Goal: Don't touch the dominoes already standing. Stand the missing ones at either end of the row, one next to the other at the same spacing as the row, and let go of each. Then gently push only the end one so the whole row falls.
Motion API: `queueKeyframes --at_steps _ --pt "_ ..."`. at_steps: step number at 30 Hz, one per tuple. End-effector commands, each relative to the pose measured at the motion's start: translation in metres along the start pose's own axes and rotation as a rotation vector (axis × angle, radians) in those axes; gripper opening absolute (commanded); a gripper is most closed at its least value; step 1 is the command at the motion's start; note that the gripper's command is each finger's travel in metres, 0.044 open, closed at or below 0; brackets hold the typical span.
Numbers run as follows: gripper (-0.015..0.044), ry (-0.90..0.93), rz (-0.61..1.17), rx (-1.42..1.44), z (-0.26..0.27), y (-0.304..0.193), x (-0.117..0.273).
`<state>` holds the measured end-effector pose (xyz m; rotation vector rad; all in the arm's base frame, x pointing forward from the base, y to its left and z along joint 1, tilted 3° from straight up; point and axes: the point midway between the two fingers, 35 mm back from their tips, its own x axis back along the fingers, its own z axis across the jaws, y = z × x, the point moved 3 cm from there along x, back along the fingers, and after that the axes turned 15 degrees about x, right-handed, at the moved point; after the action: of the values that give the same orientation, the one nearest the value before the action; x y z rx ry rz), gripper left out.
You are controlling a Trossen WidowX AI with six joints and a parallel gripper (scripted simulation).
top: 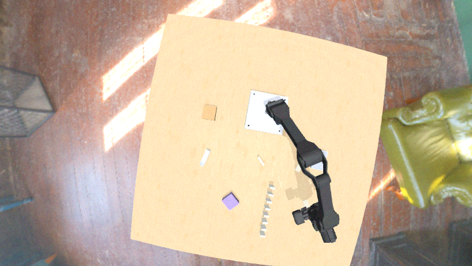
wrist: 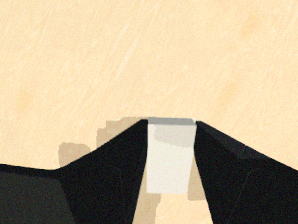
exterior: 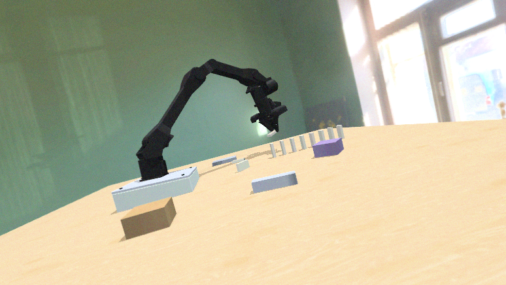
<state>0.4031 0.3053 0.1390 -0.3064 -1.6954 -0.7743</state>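
Note:
My gripper (top: 306,208) (exterior: 274,130) (wrist: 170,127) is shut on a white domino (top: 305,202) (exterior: 271,133) (wrist: 169,162), held tilted above the table, to the right of the row in the top view. Several white dominoes (top: 267,207) (exterior: 303,142) stand upright in an evenly spaced row. A loose domino (top: 260,160) (exterior: 242,165) lies on its long edge between the row and the robot base. Another pale domino (top: 298,168) (exterior: 238,161) lies flat beside the arm in the top view. The wrist view does not show the row.
A purple block (top: 230,201) (exterior: 327,148) sits near the row. A blue-grey bar (top: 204,157) (exterior: 274,182) and an orange-brown block (top: 209,112) (exterior: 148,217) lie farther off. A second blue-grey block (top: 318,165) (exterior: 223,161) is partly under the arm in the top view.

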Motion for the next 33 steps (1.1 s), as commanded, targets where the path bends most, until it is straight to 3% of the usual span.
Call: queueKeyframes --at_steps 1,33 --pt "0.0107 -0.028 -0.056 0.012 -0.004 0.004 -0.001" --pt "0.0107 -0.141 -0.427 0.004 -0.005 0.011 -0.045"
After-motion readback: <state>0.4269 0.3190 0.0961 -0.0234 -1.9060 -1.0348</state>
